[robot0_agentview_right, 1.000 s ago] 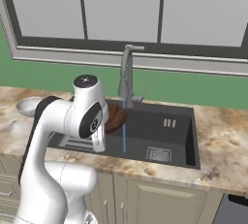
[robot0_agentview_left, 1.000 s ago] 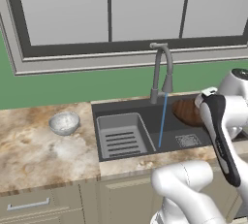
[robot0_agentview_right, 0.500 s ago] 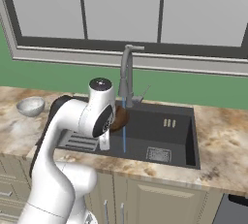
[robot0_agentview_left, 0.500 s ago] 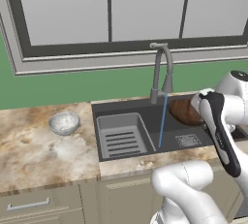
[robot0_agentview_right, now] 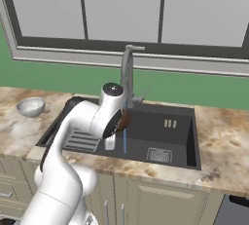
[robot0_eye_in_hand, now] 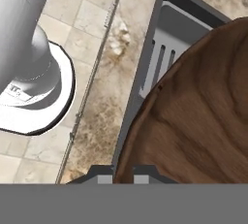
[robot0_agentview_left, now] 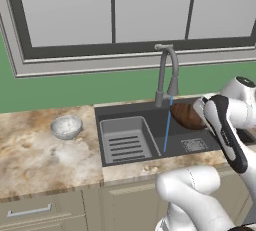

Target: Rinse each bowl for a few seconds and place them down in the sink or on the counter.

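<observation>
The brown bowl (robot0_agentview_left: 188, 115) is showing a dark reddish wood grain with swirling lines, and it is hanging tipped on edge over the sink (robot0_agentview_left: 150, 112), just to the right of the faucet (robot0_agentview_left: 167, 72). A thin blue stream of water (robot0_agentview_left: 166, 130) is running down from the faucet spout right beside the bowl's left edge; whether it is actually striking the bowl cannot be told. The gripper (robot0_eye_in_hand: 122, 173) is pinching the bowl's rim, its two fingertips (robot0_eye_in_hand: 145, 173) standing close together with the rim between them.

In the right base view the same bowl (robot0_agentview_right: 125, 120) is peeking out as a dark sliver behind the arm's wrist, just in front of the faucet (robot0_agentview_right: 127, 75).

The speckled bowl (robot0_agentview_left: 66, 126) is sitting upright on the counter (robot0_agentview_left: 40, 155), well to the left of the faucet and apart from the sink's edge. It is pale grey-white and smaller than the brown one.

The sink is a dark charcoal basin, and a grey slotted tray (robot0_agentview_left: 125, 140) is lying in its left part, below and left of the faucet. The counter is beige-and-brown marbled stone over tan cabinets (robot0_agentview_left: 55, 210). Behind the faucet a green wall (robot0_agentview_left: 75, 87) is running under a wide window (robot0_agentview_left: 125, 10) with a dark inner frame and pale sill.
</observation>
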### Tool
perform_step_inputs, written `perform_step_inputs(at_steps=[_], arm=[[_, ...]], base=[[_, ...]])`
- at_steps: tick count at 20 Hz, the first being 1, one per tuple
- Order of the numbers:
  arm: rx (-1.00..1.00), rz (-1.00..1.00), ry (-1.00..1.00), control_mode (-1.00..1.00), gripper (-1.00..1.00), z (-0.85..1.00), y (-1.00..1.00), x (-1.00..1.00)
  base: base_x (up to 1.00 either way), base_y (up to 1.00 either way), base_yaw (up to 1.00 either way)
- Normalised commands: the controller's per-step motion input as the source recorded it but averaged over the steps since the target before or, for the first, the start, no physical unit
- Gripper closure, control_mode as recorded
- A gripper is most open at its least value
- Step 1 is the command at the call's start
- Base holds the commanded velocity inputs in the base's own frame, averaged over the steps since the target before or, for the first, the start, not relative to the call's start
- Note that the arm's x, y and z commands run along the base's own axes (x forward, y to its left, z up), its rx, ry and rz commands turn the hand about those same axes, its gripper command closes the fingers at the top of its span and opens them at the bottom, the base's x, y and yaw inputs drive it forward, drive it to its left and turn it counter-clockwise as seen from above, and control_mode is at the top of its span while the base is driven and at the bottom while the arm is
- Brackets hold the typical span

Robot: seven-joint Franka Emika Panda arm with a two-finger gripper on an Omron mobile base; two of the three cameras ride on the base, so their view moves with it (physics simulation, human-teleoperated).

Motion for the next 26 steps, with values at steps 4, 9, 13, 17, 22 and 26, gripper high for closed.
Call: perform_step_inputs(at_steps=[4,9,13,17,22,26], arm=[[0.07,0.04,0.0,-1.0,1.0,-0.17,-0.04,0.27],[0.06,0.04,0.0,-1.0,1.0,-0.14,-0.07,0.37],[0.06,0.04,0.0,-1.0,1.0,-0.11,-0.09,0.36],[0.06,0.04,0.0,-1.0,1.0,-0.16,-0.02,0.44],[0.07,0.05,0.0,-1.0,1.0,-0.18,-0.08,0.43],[0.06,0.05,-0.01,-1.0,1.0,-0.17,-0.11,0.31]], base=[[0.0,0.0,0.0],[0.0,0.0,0.0],[0.0,0.0,0.0],[0.0,0.0,0.0],[0.0,0.0,0.0],[0.0,0.0,0.0]])
